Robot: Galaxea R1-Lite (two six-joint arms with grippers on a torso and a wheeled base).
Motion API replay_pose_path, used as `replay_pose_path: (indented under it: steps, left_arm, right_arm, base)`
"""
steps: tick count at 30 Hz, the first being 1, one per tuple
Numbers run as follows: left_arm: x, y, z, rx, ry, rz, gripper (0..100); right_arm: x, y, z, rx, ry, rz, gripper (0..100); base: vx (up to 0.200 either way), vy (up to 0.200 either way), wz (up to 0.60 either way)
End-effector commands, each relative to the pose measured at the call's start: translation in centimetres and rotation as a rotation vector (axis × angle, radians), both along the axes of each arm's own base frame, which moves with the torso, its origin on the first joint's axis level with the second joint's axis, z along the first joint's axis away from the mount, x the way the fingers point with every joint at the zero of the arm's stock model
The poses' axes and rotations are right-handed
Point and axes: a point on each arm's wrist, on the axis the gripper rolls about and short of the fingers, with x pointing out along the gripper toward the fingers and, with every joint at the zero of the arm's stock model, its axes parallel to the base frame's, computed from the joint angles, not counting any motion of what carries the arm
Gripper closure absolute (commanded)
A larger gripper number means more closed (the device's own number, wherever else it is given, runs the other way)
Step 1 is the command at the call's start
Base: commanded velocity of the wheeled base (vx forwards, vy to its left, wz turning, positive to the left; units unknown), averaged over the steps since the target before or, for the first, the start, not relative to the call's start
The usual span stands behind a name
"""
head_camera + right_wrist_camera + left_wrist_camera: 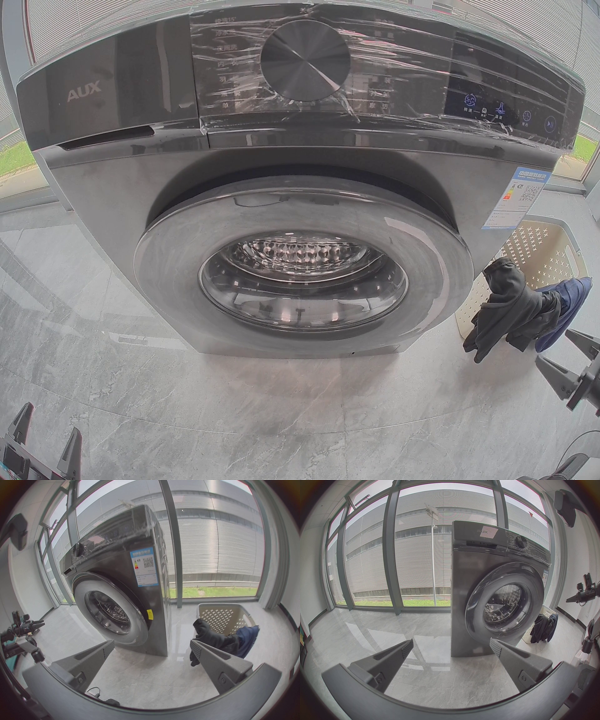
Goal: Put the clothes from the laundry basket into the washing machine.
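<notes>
While the washing machine (300, 187) half hides the basket (545, 242) of draped clothes (509, 309), we hold our left tool (450, 641) and right tool (151, 642) open above glossy floor (281, 400).

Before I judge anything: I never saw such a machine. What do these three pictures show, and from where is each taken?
This is a wheeled robot with two arms. One picture looks down from its head; the other two look out from each wrist. The dark prongs are the left tool and right tool, both open and empty. In front stands a grey front-loading washing machine, its round glass door shut. Beside it on the floor, a beige perforated plastic laundry basket holds a dark grey garment and a blue garment, both draped over its rim.
</notes>
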Motion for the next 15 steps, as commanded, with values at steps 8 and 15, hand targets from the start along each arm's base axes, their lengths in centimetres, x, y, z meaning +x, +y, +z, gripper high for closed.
replay_pose_path:
  steps: [8, 15]
  left_arm:
    - [0.0, 0.0, -0.5, -0.001, 0.003, -0.001, 0]
    - [0.0, 0.0, -0.5, -0.001, 0.003, -0.001, 0]
  right_arm:
    - [8.8, 5.9, 0.2, 0.077, 0.210, 0.082, 0]
    - [11.8, 7.5, 1.2, 0.038, 0.197, 0.101, 0]
  base:
    - [0.000, 0.000, 0.00]
    - [0.000, 0.000, 0.00]
